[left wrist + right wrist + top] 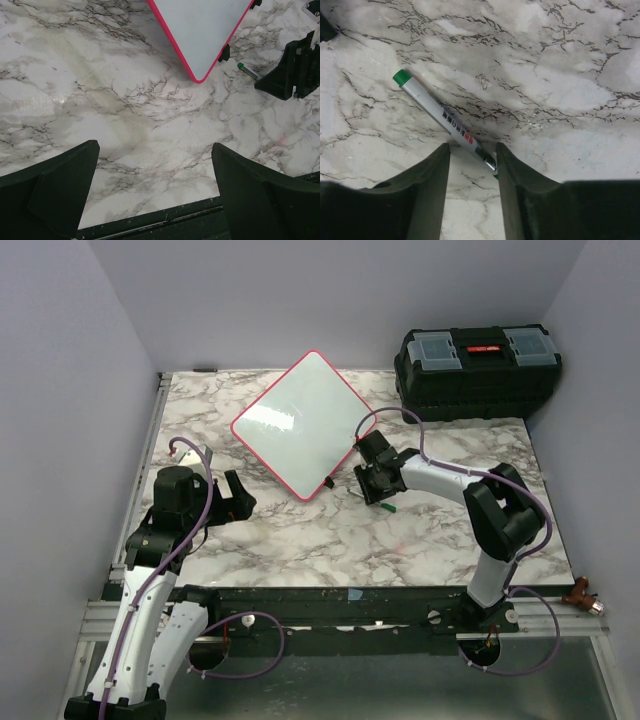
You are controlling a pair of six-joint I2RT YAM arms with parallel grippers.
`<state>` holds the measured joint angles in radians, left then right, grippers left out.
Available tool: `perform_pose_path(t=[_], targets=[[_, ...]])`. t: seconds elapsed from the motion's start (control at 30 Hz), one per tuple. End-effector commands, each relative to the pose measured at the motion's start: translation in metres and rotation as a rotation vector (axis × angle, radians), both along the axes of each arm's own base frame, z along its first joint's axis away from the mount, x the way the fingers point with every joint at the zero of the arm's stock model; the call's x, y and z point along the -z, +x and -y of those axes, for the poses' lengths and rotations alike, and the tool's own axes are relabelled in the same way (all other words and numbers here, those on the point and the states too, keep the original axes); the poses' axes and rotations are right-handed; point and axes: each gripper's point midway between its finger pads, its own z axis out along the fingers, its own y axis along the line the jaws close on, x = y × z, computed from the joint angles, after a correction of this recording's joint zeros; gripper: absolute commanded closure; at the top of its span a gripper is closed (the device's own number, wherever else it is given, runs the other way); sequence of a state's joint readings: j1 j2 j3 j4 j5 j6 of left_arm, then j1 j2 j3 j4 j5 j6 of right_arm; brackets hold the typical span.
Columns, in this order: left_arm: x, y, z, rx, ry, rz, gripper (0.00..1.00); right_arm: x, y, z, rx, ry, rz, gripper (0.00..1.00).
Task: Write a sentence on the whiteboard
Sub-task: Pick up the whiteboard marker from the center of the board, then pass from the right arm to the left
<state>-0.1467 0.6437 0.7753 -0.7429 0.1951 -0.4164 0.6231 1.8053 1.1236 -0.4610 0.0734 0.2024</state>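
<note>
The whiteboard [303, 425] [205, 30], white with a thin pink-red frame, lies corner-on at the table's middle back. Its face is blank, and no sentence is in view. A grey marker [440, 115] [387, 507] [247, 71] with a green cap lies flat on the marble just right of the board's near corner. My right gripper [472, 147] [378, 495] is low over it, open, jaws half narrowed around the marker's capped end. That end touches the right finger. My left gripper [155, 145] [240, 498] stands wide open over bare marble at the left, holding nothing.
A black toolbox [478, 370] stands at the back right corner. Grey walls close in the table on three sides. A dark rail runs along the table's near edge [165, 217].
</note>
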Motion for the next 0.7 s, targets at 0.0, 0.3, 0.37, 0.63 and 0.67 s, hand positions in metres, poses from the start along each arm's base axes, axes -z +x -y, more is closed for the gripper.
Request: perform_pose_path(t=[0.0,0.3,0.37,0.63,0.67], targets=[[-0.002,0.001,-0.001,-0.013,0.004,0.002,0.01,0.012,-0.005,0.002,-0.018,-0.064,-0.029,0.68],[0.0,0.001,-0.002,-0.016,0.01,0.0,0.02,0.012,-0.009,0.0,-0.013,-0.07,-0.038,0.99],[-0.001,0.001,-0.002,-0.016,0.009,0.0,0.02,0.007,-0.01,-0.004,-0.008,-0.042,-0.033,1.0],[-0.002,0.0,-0.001,-0.013,0.004,0.01,0.05,-0.026,-0.01,-0.014,0.079,0.081,0.02,0.99],[-0.002,0.0,-0.001,-0.013,0.003,0.016,0.05,-0.029,-0.01,-0.016,0.091,0.1,0.027,0.99]])
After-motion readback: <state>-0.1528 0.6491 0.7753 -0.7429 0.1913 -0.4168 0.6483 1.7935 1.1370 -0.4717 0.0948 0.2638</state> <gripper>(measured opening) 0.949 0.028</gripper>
